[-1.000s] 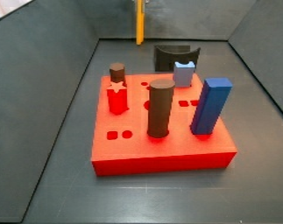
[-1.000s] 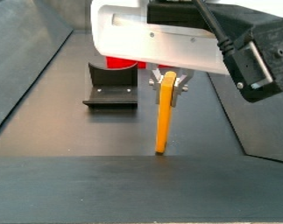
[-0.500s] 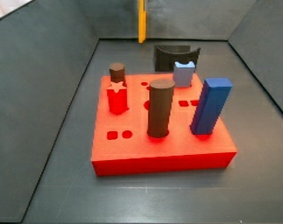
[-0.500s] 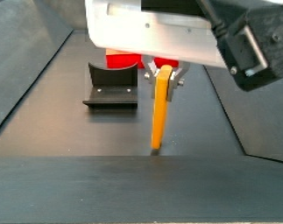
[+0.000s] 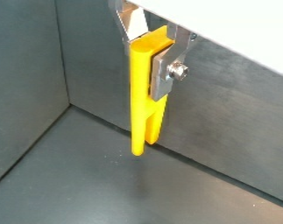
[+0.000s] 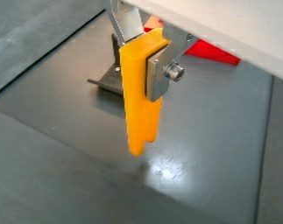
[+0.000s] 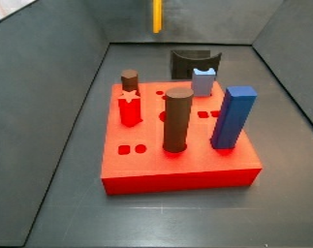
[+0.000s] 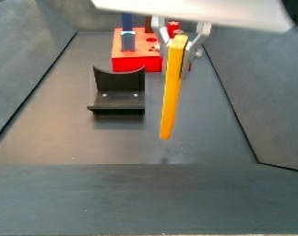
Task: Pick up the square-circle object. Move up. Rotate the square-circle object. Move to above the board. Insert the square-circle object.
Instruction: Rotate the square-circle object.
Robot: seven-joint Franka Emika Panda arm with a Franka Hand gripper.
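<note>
The square-circle object is a long yellow bar (image 5: pixel 145 96), hanging upright with its lower end clear of the floor. It shows in both wrist views (image 6: pixel 143 96) and in both side views (image 8: pixel 172 88), only its lower end at the back wall in one of them (image 7: pixel 155 15). My gripper (image 5: pixel 150 52) is shut on its upper end, silver fingers (image 6: pixel 162 70) clamping it from both sides. The red board (image 7: pixel 178 167) lies on the floor apart from the bar, also in a side view (image 8: pixel 137 57).
On the board stand a dark brown cylinder (image 7: pixel 178 118), a blue block (image 7: pixel 234 116), a red piece (image 7: pixel 130 108), a small brown peg (image 7: pixel 129 80) and a grey piece (image 7: pixel 204 82). The fixture (image 8: pixel 116 92) stands between board and bar. Grey walls enclose the floor.
My gripper has risen with the yellow bar in it. Its lower end has left the floor and now hangs above it. Nothing on the board has moved.
</note>
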